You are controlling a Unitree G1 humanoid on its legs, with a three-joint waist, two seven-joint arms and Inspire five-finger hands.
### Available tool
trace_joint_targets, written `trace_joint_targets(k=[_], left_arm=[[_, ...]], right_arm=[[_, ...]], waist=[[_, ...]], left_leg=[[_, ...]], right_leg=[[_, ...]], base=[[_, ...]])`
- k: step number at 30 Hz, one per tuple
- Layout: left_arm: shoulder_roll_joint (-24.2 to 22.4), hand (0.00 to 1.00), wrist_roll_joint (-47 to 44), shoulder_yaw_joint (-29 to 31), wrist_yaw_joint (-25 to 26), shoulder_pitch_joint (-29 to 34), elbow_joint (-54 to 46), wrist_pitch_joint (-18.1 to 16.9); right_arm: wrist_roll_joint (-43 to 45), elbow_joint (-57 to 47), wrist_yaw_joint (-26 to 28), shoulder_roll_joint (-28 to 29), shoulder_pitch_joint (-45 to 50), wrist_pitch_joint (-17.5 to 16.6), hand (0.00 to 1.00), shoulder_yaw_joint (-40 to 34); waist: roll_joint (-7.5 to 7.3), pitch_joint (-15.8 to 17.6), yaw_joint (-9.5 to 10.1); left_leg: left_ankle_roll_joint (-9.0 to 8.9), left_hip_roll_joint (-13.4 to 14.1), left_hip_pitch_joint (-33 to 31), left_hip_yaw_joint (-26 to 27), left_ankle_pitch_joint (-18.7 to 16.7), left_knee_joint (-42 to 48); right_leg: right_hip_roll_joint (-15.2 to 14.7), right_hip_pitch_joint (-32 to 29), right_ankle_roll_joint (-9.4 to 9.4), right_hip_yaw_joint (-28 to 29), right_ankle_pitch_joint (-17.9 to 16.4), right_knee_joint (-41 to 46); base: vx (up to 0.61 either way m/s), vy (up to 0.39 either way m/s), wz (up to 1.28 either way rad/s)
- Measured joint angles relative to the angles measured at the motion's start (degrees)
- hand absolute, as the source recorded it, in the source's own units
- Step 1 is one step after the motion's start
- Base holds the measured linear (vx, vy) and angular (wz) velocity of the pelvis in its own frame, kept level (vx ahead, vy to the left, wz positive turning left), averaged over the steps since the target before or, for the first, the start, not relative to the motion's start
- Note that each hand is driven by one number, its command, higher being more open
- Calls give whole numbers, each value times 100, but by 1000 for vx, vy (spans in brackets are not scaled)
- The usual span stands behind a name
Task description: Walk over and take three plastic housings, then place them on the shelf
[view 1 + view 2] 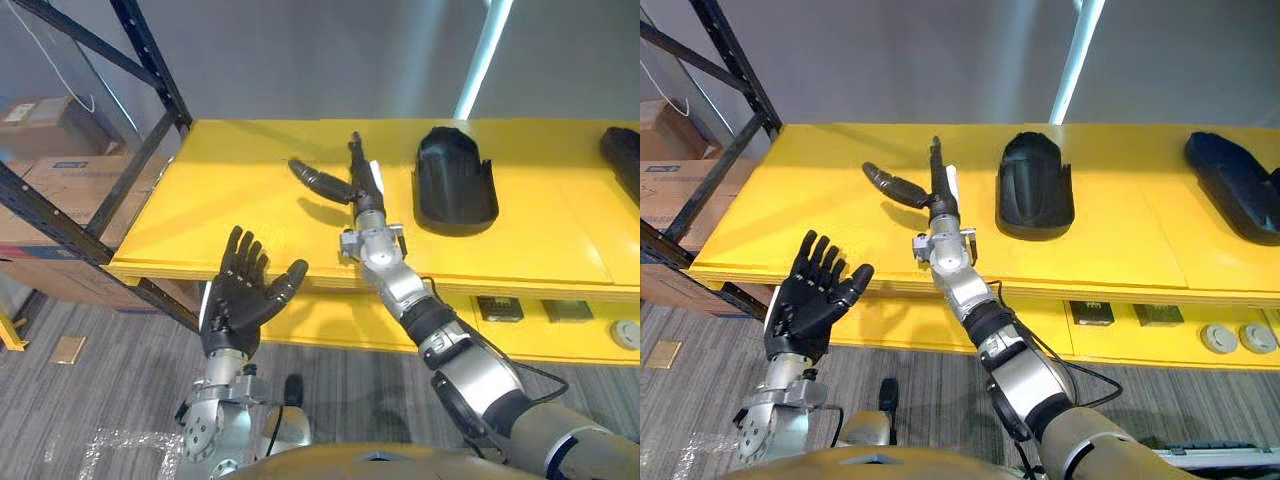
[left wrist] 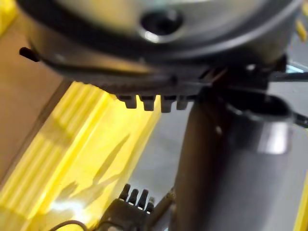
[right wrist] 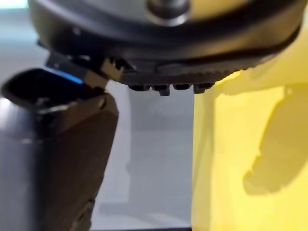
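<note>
A black plastic housing [image 1: 455, 180] lies on the yellow shelf [image 1: 240, 190], its hollow side up. A second black housing [image 1: 1235, 185] lies at the shelf's far right. My right hand [image 1: 365, 195] reaches over the shelf with fingers straight and thumb spread to the left. It is open, holds nothing, and stays a little left of the middle housing without touching it. My left hand [image 1: 240, 295] hovers palm inward before the shelf's front edge, open and empty. The right wrist view shows the yellow shelf [image 3: 250, 144] beside the hand.
Black rack uprights and braces [image 1: 120, 170] stand at the left, with cardboard boxes [image 1: 60, 180] behind them. A lower yellow shelf [image 1: 330, 320] carries small parts [image 1: 500, 308] at the right. A white post [image 1: 485, 50] rises behind the shelf. Grey carpet floor lies below.
</note>
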Motion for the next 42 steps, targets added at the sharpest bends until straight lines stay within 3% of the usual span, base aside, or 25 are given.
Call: trace_joint_targets(k=[7, 17, 30, 36, 42], left_arm=[[-2, 100, -247, -328, 31, -546, 177, -122], [-6, 100, -466, -411, 124, -944, 185, -173], [27, 100, -669, -674, -1, -1339, 417, -230], [77, 100, -681, -789, -29, -1409, 417, -261], [104, 100, -707, -850, -20, -1403, 455, -280]], right_arm=[[-244, -319, 210, -201, -130, 101, 100, -100], [-373, -159, 829, -690, -911, 319, 100, -146], [-353, 1233, 1379, -1374, -1937, -166, 100, -354], [-354, 1465, 1239, -1481, -2290, -254, 100, -506], [-354, 1647, 781, -1491, -2465, -264, 100, -634]], waist=[[198, 417, -306], [408, 824, -402], [592, 951, -215], [731, 1063, -109], [744, 1069, -59]], left_leg=[[47, 3, -165, 410, 38, 5], [97, -40, -257, 475, 86, 5], [73, -177, -362, 236, 65, 1], [117, -179, -355, 211, 101, 2], [134, -187, -312, 190, 127, 5]], right_leg=[[-194, -695, -14, 534, -86, 472], [-315, -969, -27, 653, -131, 748], [-487, -928, 27, 461, -150, 928], [-488, -895, 42, 421, -142, 934], [-498, -827, 51, 376, -178, 950]], base=[[-37, 22, -32], [-49, -2, -4], [-34, 10, 10], [-10, -6, 3], [-3, -15, 4]])
